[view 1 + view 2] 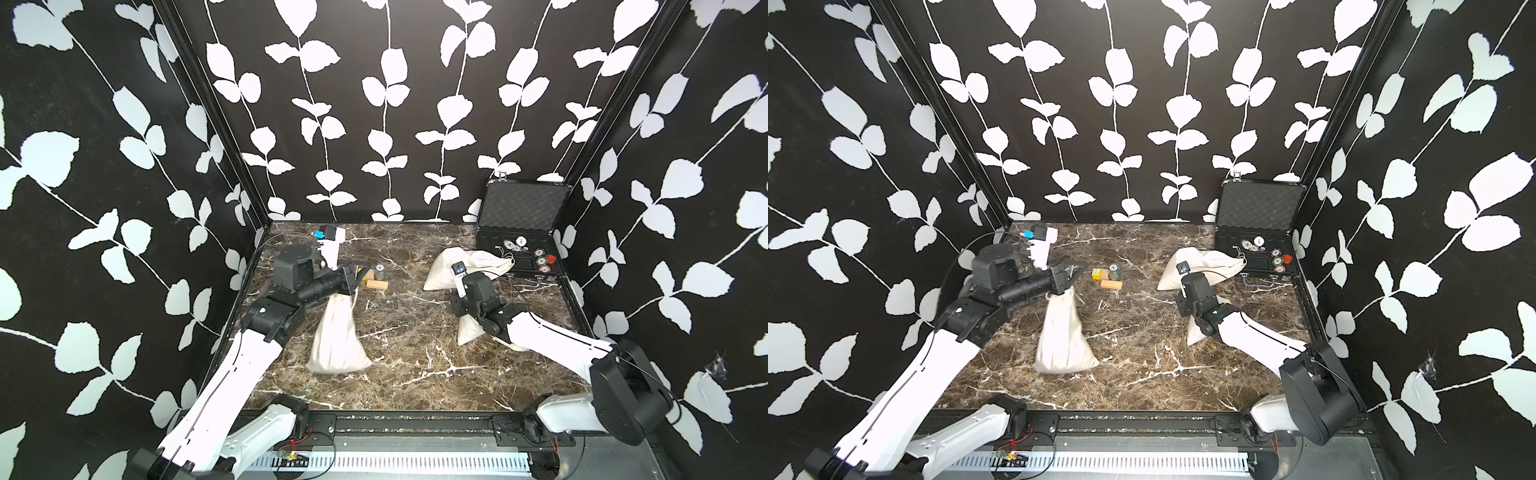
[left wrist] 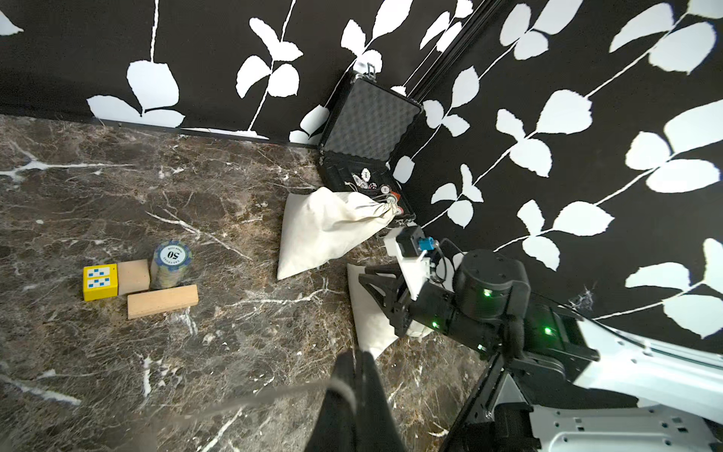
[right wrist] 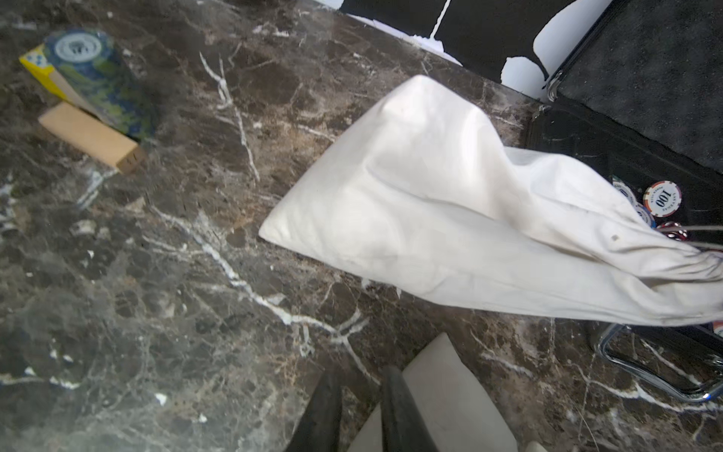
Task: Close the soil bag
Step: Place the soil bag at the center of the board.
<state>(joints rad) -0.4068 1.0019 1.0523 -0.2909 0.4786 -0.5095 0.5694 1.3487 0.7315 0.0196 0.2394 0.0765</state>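
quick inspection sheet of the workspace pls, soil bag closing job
surface: brown veined marble tabletop.
job's things: three cream cloth bags. The near bag is held up by its drawstring; the far bag lies with its cinched neck over the open case; the third bag lies under the right arm.
clutter: chip stack, yellow block, wooden blocks, loose chips in the case.
grippers: left end effector shut on the drawstring; right end effector has its jaws slightly apart, holding nothing.
cables: thin black cable arcs behind the left arm.
surroundings: black walls with white leaf print.
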